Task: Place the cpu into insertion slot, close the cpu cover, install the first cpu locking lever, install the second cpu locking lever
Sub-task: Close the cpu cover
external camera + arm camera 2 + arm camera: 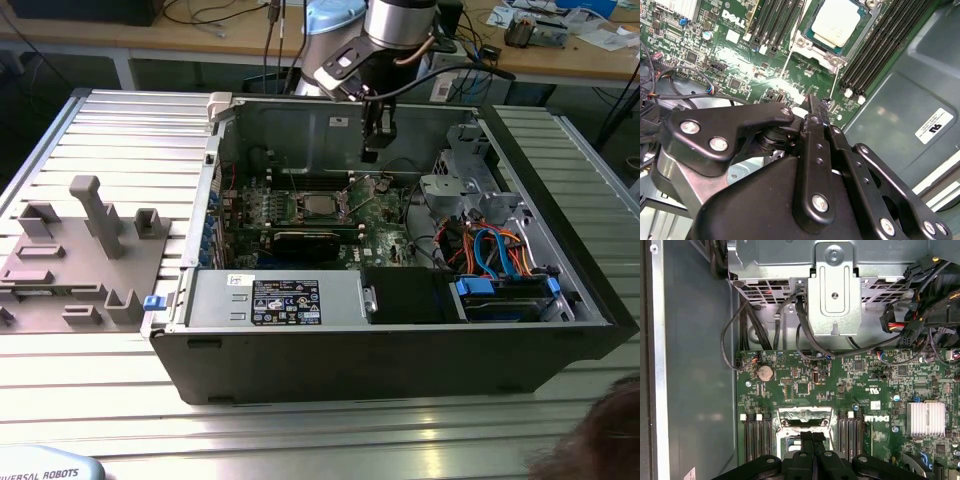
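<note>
The cpu (836,21) lies flat in the insertion slot on the green motherboard (740,55), its silver top showing. The cpu cover (836,59) lies as a silver frame around the chip. Two thin metal lever rods (785,67) run out from the socket's corners toward my gripper. In the exterior view the cpu (318,207) sits mid-board and my gripper (372,152) hangs above the board, toward the exterior view's right of the socket. My gripper (812,102) is shut with nothing between its fingers. In the first wrist view the gripper (812,436) partly hides the socket frame (805,415).
Black memory slots (875,45) flank the socket on both sides. A silver drive cage (834,290) and bundled cables (920,315) stand beyond the board. The case wall (890,115) is close by. A grey fixture plate (80,250) lies outside the case, at the exterior view's left.
</note>
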Controlling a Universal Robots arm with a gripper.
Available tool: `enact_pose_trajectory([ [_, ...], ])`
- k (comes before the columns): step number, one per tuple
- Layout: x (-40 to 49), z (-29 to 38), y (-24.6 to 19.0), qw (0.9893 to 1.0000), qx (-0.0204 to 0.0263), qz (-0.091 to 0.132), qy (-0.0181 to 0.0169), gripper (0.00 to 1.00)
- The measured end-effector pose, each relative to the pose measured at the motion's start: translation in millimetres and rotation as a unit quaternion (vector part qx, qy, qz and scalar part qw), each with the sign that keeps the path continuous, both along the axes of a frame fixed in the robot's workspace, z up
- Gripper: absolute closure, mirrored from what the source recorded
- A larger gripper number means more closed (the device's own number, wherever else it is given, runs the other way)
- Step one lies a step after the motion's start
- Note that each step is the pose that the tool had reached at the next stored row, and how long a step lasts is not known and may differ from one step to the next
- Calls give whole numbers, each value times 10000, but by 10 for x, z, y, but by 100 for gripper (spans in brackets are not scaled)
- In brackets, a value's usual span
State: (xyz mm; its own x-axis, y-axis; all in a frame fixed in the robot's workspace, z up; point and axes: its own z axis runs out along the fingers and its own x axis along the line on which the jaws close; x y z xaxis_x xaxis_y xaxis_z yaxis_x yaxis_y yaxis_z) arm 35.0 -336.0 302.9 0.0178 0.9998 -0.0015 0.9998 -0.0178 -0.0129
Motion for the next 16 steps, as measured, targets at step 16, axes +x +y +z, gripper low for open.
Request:
enact_pose_trajectory([
  [16,68,-34,0,10000,1,0,0,89],
])
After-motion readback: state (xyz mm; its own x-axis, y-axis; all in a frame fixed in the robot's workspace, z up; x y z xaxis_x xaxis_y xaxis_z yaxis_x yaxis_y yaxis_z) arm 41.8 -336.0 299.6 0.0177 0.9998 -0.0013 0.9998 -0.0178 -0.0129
